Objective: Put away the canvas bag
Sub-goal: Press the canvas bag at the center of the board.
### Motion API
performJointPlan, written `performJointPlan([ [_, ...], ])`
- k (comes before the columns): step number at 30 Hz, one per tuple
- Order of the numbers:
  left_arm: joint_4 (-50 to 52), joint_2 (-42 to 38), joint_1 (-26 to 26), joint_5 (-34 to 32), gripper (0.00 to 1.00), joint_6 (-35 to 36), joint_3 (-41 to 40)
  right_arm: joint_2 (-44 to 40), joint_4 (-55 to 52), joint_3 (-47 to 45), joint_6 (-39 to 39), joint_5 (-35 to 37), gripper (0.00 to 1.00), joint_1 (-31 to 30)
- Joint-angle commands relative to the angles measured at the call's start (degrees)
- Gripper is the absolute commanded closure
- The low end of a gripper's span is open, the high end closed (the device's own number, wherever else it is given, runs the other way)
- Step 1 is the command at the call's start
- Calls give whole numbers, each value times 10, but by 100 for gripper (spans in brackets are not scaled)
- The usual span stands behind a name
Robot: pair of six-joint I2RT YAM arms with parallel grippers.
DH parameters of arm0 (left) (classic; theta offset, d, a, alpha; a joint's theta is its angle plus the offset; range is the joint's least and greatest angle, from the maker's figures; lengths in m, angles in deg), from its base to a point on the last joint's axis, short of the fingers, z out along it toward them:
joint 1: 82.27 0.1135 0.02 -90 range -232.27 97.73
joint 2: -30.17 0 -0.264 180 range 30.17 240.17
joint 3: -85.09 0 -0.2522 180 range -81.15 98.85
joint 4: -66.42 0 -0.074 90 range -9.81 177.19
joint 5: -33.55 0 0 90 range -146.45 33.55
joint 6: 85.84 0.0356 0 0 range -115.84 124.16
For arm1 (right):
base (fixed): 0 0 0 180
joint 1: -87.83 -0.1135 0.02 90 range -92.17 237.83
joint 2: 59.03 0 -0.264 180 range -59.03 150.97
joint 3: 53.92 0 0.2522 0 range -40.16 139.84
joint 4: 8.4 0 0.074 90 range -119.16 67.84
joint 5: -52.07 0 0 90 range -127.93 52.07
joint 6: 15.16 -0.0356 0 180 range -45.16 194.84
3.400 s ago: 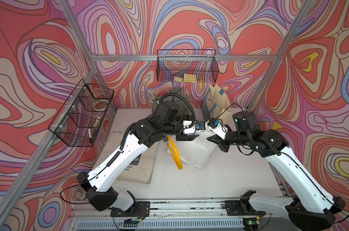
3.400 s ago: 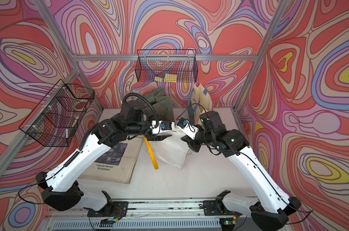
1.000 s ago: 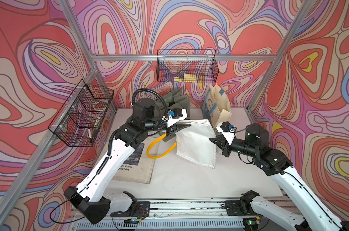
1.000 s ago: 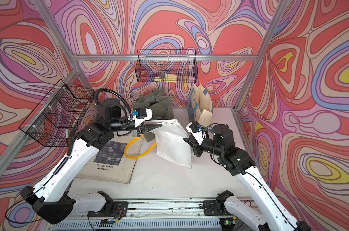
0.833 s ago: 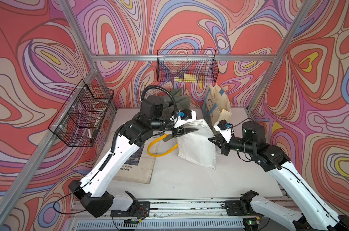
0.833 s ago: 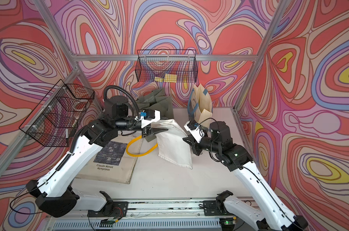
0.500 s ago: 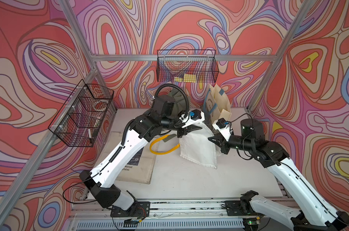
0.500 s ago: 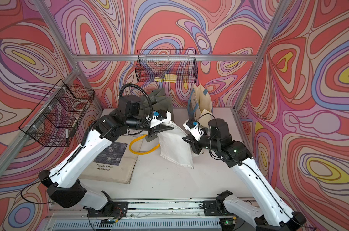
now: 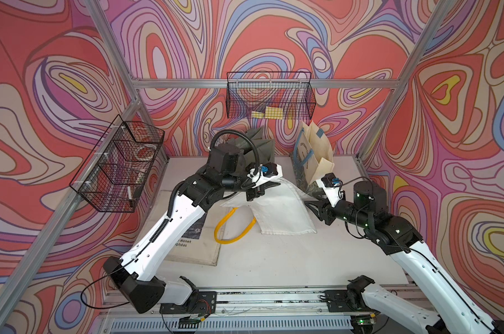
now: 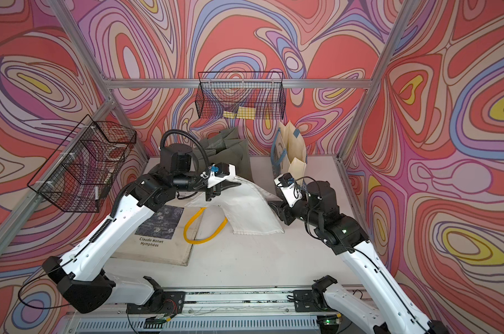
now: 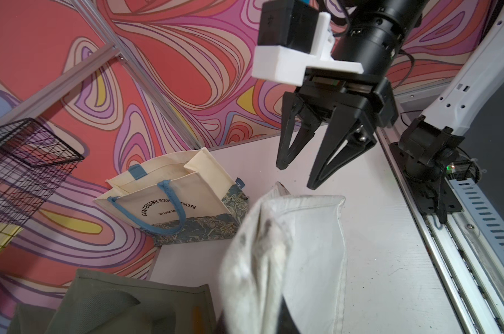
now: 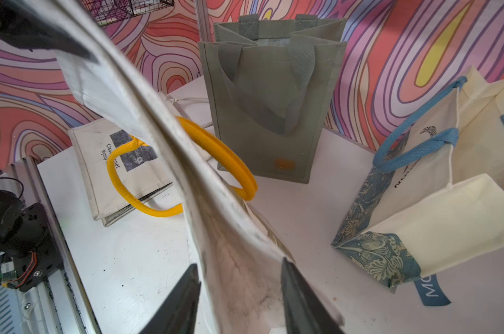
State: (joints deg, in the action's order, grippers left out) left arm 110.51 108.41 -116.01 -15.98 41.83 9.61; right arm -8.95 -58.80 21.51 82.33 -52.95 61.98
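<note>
Over the table, white yellow-handled canvas bag hangs from my clamped left pincer; right pincer just opened, released it.

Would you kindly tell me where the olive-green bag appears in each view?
Both top views: olive-green bag upright at the back wall, below the wire basket.
Left wrist: cut by the frame edge, beside the white canvas bag.
Right wrist: upright beyond the white canvas bag.
Shared landmark: cream bag with blue handles, beside it.
</note>
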Motion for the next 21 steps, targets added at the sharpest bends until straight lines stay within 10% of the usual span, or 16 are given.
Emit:
performJointPlan([
  [1,-94,-45,17,60,100,-1,-12,-23,-7,-13,-24,58,40,2],
  [21,-169,-111,42,76,100,32,-52,-43,17,-95,-203,62,22,26],
])
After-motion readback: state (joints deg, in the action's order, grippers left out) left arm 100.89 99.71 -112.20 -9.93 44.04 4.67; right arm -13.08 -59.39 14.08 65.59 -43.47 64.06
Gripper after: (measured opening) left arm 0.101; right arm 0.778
